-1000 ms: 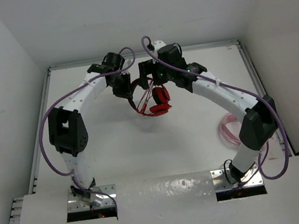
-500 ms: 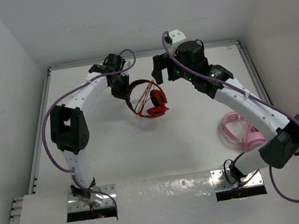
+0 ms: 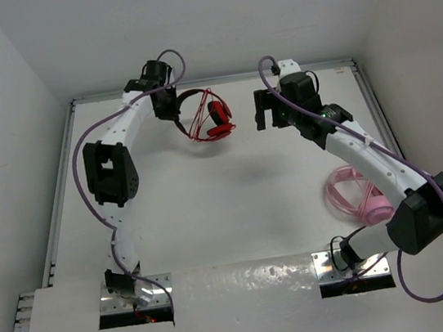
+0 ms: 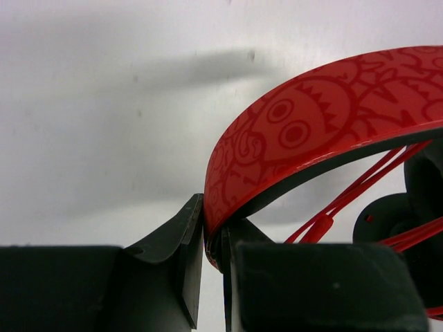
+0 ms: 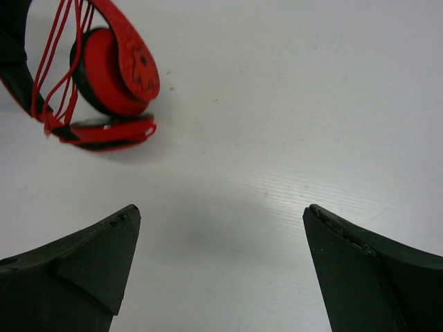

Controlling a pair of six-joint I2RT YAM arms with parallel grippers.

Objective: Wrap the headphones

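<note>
The headphones (image 3: pixel 208 118) hang near the far edge of the desk (image 3: pixel 211 209), a little left of its middle. The left gripper (image 4: pixel 211 242) is clamped on the middle of the red headband (image 4: pixel 311 117), its jaws pinching the band's edge. The lower earcup (image 5: pixel 104 131) hangs clear of the desk. The right gripper (image 5: pixel 220 211) hangs spread wide and empty, apart from the headphones, toward the right half of the far edge.

Several strands of the thin red cable (image 5: pixel 55 55) run taut across the opening between headband and earcups, so the winding looks well advanced, possibly near its end. Whether a loose tail or the plug remains to be tucked cannot be told; judging from this, what is left is securing the end and setting the headphones down. The pale pink headphones lie near the right edge, well apart.

No brand or lettering can be read; the headband carries only a darker red cartoon print: round-eyed faces with jagged teeth among swirls.
</note>
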